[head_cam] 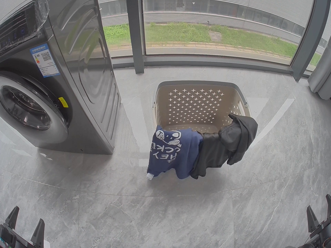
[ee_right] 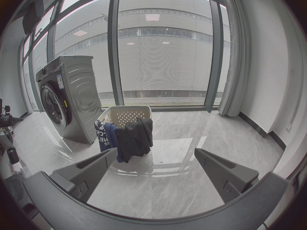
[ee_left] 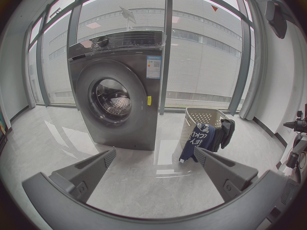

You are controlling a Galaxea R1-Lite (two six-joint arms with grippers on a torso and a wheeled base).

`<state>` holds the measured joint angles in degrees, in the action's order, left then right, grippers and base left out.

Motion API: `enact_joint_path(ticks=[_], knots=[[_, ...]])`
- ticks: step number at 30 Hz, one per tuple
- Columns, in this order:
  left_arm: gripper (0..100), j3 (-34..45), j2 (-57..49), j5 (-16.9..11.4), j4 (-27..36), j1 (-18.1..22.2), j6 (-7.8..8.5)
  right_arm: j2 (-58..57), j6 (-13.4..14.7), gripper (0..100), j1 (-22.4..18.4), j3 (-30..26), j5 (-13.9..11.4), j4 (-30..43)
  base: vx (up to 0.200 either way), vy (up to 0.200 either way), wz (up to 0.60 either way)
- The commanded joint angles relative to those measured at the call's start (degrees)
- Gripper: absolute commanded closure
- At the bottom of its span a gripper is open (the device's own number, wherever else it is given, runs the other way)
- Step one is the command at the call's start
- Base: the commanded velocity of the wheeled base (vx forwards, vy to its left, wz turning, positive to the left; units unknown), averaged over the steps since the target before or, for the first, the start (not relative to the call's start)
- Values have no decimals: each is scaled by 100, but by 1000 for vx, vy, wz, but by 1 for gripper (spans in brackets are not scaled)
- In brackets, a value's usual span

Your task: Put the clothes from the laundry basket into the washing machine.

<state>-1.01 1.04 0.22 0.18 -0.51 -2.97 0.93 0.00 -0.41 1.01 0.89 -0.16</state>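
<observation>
A beige laundry basket (head_cam: 196, 104) stands on the floor ahead of me, right of the grey washing machine (head_cam: 51, 73). A navy printed shirt (head_cam: 174, 152) and a black garment (head_cam: 226, 145) hang over the basket's near rim. The machine's round door (head_cam: 26, 107) is closed. My left gripper (head_cam: 24, 224) is low at the near left, open, holding nothing. My right gripper (head_cam: 320, 215) is low at the near right, open and empty. Both are well short of the basket (ee_left: 200, 118) (ee_right: 126, 114). In the wrist views each gripper's (ee_left: 155, 154) (ee_right: 155, 154) fingers are spread wide.
A glass wall with dark frames (head_cam: 136, 28) runs behind the basket and machine. A pale curtain (head_cam: 320, 76) hangs at the far right. Open grey tiled floor (head_cam: 165, 210) lies between me and the basket.
</observation>
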Motion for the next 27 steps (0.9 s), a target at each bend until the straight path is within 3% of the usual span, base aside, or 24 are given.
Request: enact_joint_path(ticks=[1,10,25,27], knots=[[0,92,-104,4,-1,-2,-1,-93,0,0,-2,-101,-1,-2,0,-200,0],[0,92,-104,4,-1,7,-10,-93,0,0,-2,-101,-1,-2,0,0,0],[0,92,-104,4,-1,-2,-19,-93,0,0,-2,-101,-1,-2,200,0,0],[0,92,-104,4,-1,-2,-19,-93,0,0,-2,-101,-1,-2,0,0,0]])
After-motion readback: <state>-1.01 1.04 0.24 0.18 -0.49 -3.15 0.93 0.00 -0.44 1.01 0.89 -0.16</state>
